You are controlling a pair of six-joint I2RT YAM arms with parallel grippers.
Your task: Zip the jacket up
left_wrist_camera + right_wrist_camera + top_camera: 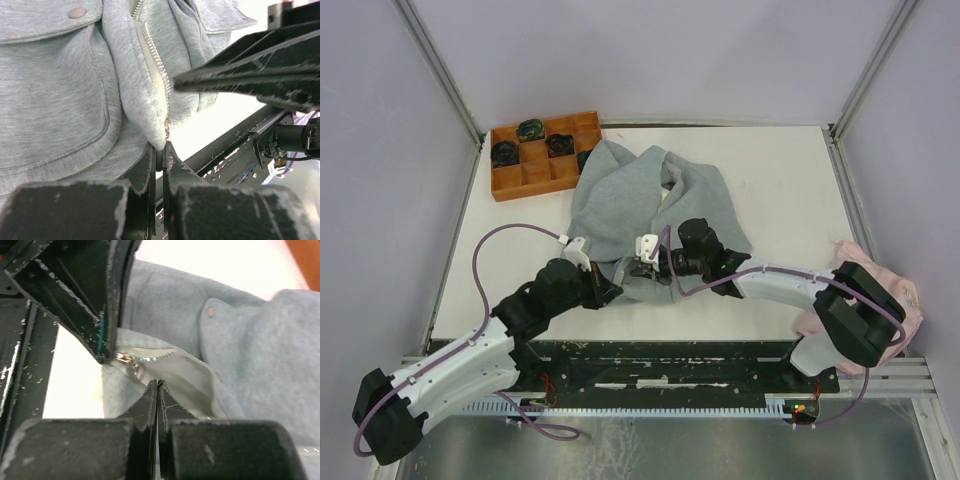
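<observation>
The jacket (650,195) is laid crumpled at mid-table (790,190), near the arms. Its hem (156,136), at the zipper's (157,70) lower end, is pinched by the left gripper (161,148), whose jaws are closed on it. The right gripper (157,384) is pressed fully closed at the white lining (175,372) — whether anything is caught there cannot be told.

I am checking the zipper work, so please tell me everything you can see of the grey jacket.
The jacket is light grey fleece with white lining, snap-flap pockets and an open metal-toothed zipper. It lies crumpled on the white table. The left gripper pinches its bottom hem; the right gripper is shut beside the slider.
</observation>
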